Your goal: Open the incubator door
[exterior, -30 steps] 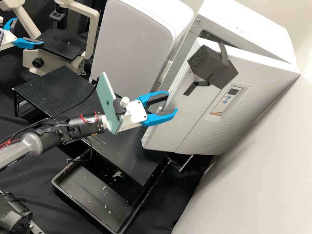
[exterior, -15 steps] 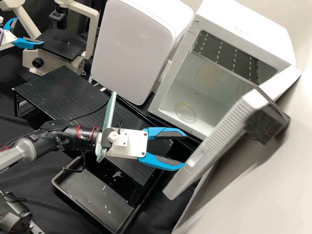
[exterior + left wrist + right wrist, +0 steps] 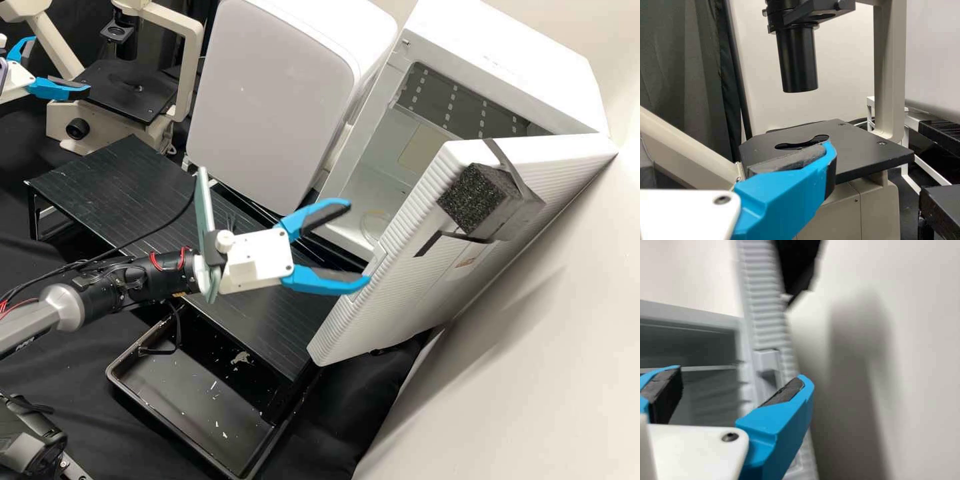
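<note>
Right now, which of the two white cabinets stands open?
The incubator, rightmost in the high view: its ribbed door stands ajar, baring the chamber inside, while the other cabinet is smooth-fronted and closed.

From a fixed perch, the high view looked forward and down across my bench (image 3: pixel 120 190)! Close in, my left wrist view faced the microscope (image 3: pixel 860 152), far left; my right wrist view, also close, faced the ridged edge of the incubator door (image 3: pixel 767 315), on the right. The high view shared both!
</note>
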